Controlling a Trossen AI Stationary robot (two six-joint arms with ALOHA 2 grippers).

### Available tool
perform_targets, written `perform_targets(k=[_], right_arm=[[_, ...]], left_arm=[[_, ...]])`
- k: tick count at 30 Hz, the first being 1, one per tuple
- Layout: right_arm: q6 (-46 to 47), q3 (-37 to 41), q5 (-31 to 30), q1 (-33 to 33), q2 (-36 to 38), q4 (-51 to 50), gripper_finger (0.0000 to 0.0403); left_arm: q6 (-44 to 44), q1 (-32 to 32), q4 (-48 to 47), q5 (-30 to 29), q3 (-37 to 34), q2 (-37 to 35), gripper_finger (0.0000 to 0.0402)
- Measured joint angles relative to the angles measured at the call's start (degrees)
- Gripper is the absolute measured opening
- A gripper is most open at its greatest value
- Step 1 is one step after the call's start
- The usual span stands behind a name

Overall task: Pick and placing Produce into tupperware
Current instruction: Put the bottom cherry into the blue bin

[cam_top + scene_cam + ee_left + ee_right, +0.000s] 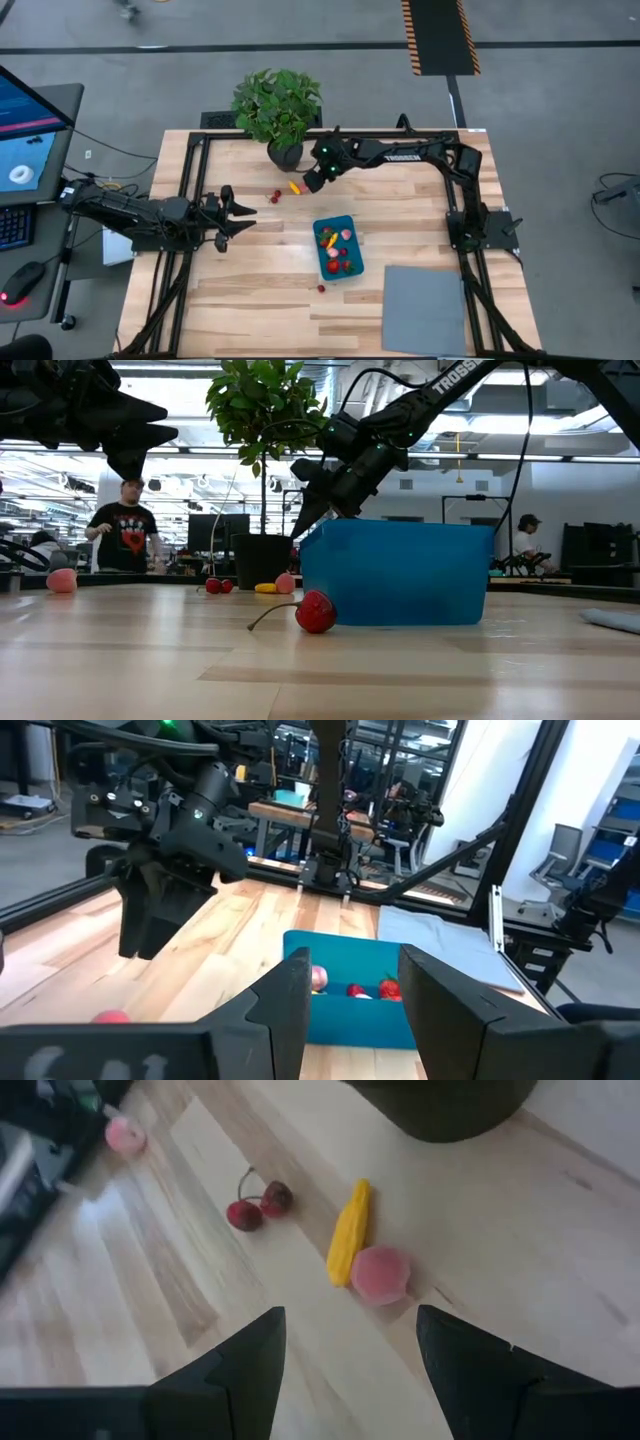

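My right gripper [311,181], fingers spread wide and empty, hangs above the yellow piece [349,1232], pink piece [380,1274] and cherry pair [256,1204] beside the plant pot [285,154]; blue tub [337,247] mid-table holds several pieces; left gripper [240,211] likewise spread, nearby.

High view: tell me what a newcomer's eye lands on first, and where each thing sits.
The teal-blue tub at the table's middle stands out, already holding several red and yellow produce pieces. Beyond it, the right gripper hovers open beside the potted plant, above a yellow piece, a pink piece and a pair of cherries lying loose on the wood. The left gripper waits open at the left, and one cherry lies on the tub's near side.
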State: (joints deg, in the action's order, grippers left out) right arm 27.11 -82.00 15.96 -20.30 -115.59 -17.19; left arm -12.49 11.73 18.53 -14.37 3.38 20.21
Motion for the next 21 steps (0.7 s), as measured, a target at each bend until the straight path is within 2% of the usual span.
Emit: perform_targets(k=[2,11,21], right_arm=[[2.41,0.00,1.12,-0.02,0.00,0.21,0.0249],[1.60,-0.04,1.13,3.23,-0.07,4.53,0.0249],[-3.04,-0.04,0.94,6.72,-0.07,0.46,0.0249]], left_arm=[[0.02,-0.02,0.03,-0.04,0.00,0.00,0.0141],[0.15,0.00,0.01,-1.41,-0.02,0.00,0.0141],[-0.15,-0.02,-0.59,-1.16,-0.02,0.00,0.0141]])
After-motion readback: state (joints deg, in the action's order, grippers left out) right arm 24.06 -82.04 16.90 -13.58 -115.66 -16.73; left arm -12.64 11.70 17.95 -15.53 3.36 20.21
